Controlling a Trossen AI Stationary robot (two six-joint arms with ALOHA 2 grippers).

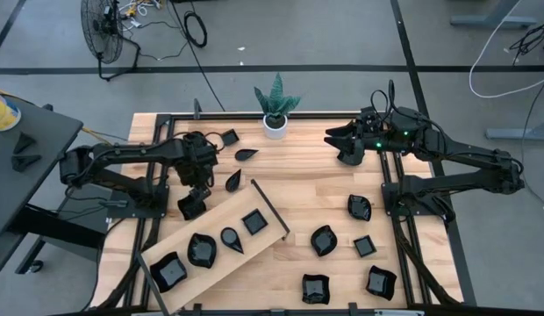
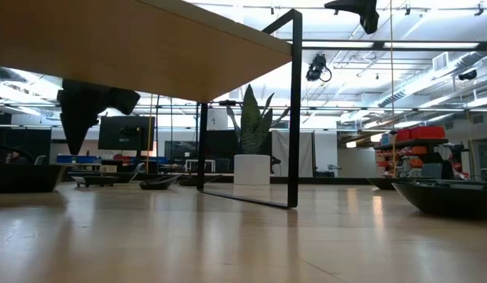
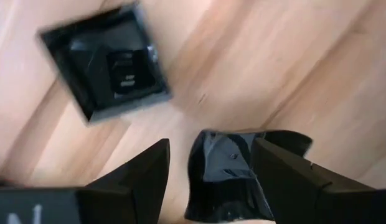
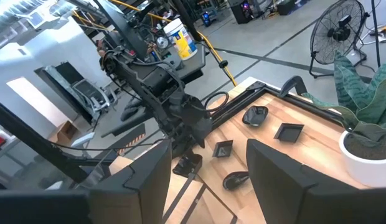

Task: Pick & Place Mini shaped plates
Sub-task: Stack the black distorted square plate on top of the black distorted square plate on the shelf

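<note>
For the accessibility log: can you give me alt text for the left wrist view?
The left hand hovers open over a pale wooden surface, a glossy black mini plate between its two dark fingers. A square black mini plate lies farther off on the wood.

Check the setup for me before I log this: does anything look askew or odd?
Yes. The light wooden board lies diagonally across the table, one corner past the front edge, carrying four black mini plates. The rest are scattered loosely over the tabletop.
</note>
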